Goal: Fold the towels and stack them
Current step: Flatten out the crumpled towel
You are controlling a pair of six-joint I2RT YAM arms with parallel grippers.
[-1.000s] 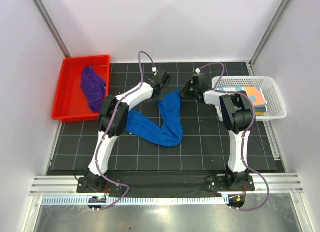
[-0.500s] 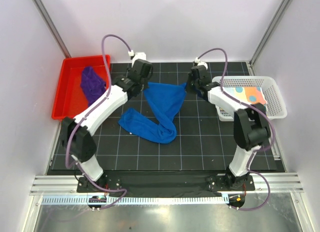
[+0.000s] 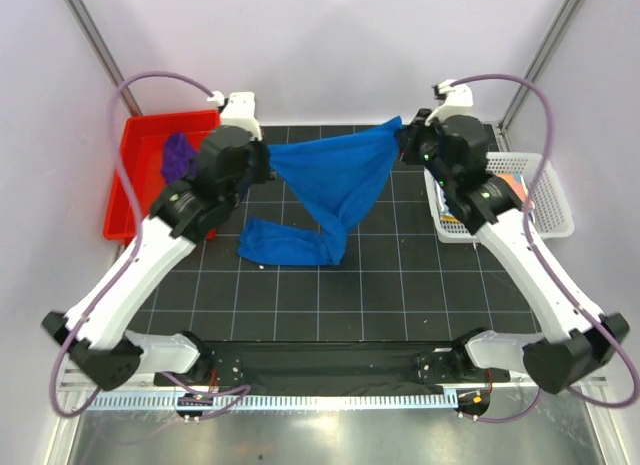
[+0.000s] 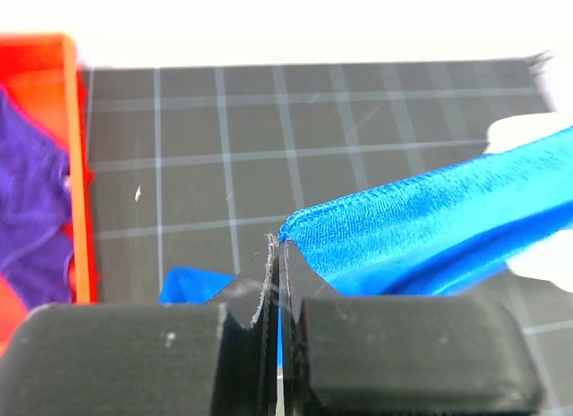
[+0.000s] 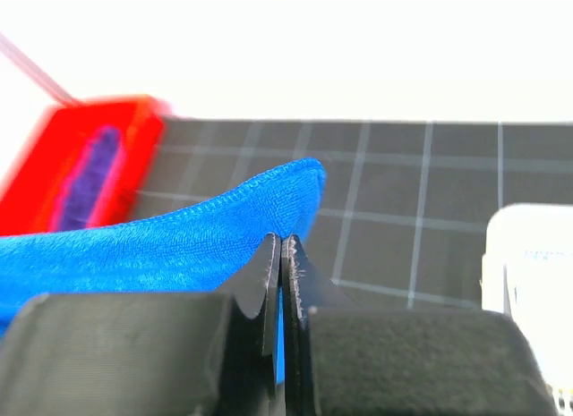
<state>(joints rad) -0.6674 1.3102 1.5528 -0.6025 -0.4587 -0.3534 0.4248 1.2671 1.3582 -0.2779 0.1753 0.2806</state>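
Jaws of left gripper (image 4: 276,259) and right gripper (image 5: 281,250) are pressed together on the blue towel (image 3: 335,175) corners; pinched hem is hidden between them, grid mat (image 3: 400,275) open beneath.

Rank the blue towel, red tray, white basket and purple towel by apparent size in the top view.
1. blue towel, though it hangs raised, nearer the camera.
2-3. red tray and white basket: look alike, both partly hidden.
4. purple towel.
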